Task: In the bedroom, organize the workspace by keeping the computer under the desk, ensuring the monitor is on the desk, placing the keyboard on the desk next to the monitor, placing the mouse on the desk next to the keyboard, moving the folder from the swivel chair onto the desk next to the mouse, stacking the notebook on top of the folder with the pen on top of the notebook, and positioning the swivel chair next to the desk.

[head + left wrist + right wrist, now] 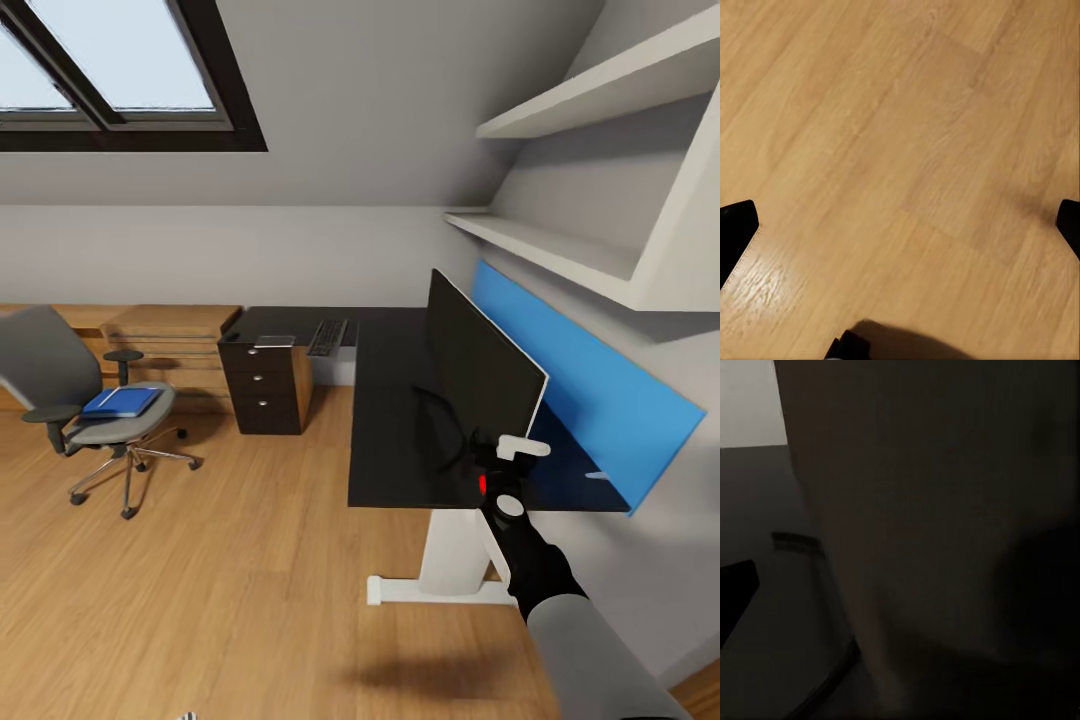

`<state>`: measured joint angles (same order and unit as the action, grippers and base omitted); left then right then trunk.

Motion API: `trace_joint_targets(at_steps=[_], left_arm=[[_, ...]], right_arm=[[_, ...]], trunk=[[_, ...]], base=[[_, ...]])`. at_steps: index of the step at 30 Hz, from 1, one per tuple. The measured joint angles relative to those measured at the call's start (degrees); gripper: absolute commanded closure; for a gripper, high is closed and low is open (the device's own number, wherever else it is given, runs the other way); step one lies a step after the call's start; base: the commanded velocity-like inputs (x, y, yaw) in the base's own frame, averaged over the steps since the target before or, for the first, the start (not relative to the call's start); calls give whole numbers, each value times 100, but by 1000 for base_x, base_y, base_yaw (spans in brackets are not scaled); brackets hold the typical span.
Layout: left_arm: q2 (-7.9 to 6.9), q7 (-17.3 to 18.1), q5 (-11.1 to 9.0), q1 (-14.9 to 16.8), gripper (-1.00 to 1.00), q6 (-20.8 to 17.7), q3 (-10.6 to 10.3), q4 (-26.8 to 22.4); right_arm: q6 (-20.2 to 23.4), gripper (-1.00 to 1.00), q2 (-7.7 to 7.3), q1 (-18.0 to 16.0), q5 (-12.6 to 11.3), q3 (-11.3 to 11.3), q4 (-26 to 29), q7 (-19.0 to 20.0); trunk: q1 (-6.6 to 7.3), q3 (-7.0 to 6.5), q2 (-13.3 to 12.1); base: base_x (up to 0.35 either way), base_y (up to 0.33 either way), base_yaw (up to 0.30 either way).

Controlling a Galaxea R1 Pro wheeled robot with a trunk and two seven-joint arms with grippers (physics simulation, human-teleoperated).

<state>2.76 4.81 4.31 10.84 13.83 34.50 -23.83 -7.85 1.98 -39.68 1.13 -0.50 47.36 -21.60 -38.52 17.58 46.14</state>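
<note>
While the wide flat black-fronted monitor (487, 378) already stands on the glossy black top of the L-shaped desk (390, 400), against the blue back panel (590, 385) at the right, most of the tidying looks undone. The flat dark-keyed keyboard (327, 337) lies on the far wing of the desk, well apart from the monitor, so by my reckoning it must yet come beside it. Left of the keyboard, over the black drawer unit (268, 385), lies a small thin greyish notebook (273, 341). The bright blue folder (121, 402) rests on the seat of the grey upholstered swivel chair (85, 400), far left, well apart from the desk.

The right gripper (497, 470) is at the monitor's near lower corner; whether its fingers grip it I cannot tell. The left gripper's dark fingertips (736, 229) stand spread wide over the light wooden floor (900, 150), holding nothing.
</note>
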Motion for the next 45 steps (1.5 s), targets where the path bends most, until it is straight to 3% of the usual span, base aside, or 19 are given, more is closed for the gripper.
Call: trace_joint_targets(at_steps=[45], left_arm=[[0,1,-1,1,-100,1,7,2]], right_arm=[[1,-100,1,-2,-2,1,-7,-6]], trunk=[[0,0,0]], base=[[-28,45,0]])
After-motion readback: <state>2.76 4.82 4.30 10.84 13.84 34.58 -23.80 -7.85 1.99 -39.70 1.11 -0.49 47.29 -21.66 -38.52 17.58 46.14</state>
